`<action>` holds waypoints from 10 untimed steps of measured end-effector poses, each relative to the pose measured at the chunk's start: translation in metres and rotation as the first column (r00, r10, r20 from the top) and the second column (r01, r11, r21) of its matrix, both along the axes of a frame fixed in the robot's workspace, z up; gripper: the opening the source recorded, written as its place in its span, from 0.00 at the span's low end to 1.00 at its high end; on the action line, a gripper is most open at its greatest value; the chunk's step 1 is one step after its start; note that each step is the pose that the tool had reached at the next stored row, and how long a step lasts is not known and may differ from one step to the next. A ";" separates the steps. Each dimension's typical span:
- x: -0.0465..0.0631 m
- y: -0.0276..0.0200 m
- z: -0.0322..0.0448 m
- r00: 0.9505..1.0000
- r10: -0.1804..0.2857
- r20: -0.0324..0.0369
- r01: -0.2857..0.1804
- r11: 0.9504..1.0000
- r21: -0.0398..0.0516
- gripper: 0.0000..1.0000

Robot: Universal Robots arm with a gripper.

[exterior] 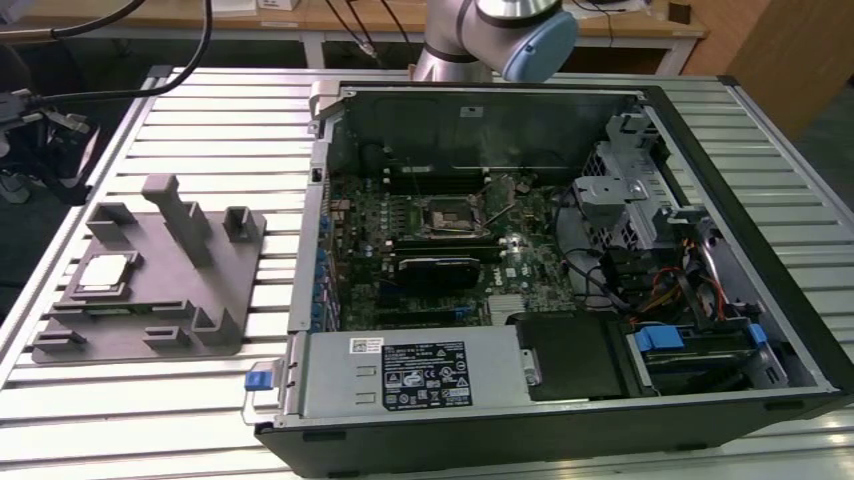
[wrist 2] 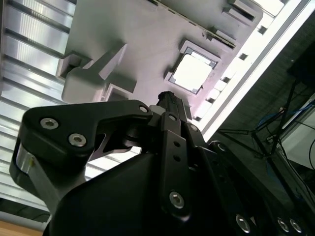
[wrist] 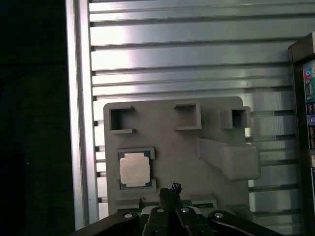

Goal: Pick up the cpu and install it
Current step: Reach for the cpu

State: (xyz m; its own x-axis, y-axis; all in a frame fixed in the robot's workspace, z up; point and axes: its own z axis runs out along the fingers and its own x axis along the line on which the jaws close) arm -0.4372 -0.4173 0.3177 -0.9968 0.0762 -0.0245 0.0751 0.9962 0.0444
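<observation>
Cpu: we find the cpu [exterior: 104,272] lying flat, shiny top up, in a shallow square seat on the grey fixture plate [exterior: 247,275], towards the exterior view's left and well apart from the computer case [exterior: 781,290]
Fixture plate: it rests on the slatted metal table [exterior: 200,120]; we see several raised blocks and open pockets on it, and one tall slanted post [exterior: 178,215] near its middle
Gripper: in the first wrist view the gripper [wrist: 172,189] hangs above the plate, and we see the cpu [wrist: 134,168] near its tips but not touched by them; in the second wrist view the gripper [wrist 2: 167,98] points at the plate, with the cpu [wrist 2: 193,72] a little beyond its tips
Fingers: we read them as pressed together, with nothing pinched between them
Arm: we see a silver and blue joint of the arm [exterior: 514,35] behind the case's far wall
Case: it lies on its side on the table, open, with the motherboard [exterior: 441,250] facing up
Socket: we see the black square socket [exterior: 447,215] near the middle of the board
Power supply: a grey box with a dark label, the power supply [exterior: 400,370], sits along the case's near edge
</observation>
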 end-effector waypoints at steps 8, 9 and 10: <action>-0.007 -0.0007 -0.0055 1.000 0.000 0.000 0.000 1.000 0.000 0.11; -0.008 -0.0008 -0.0061 1.000 0.000 0.000 0.000 1.000 0.000 0.11; -0.008 -0.0010 -0.0065 1.000 0.000 0.000 0.000 1.000 0.000 0.11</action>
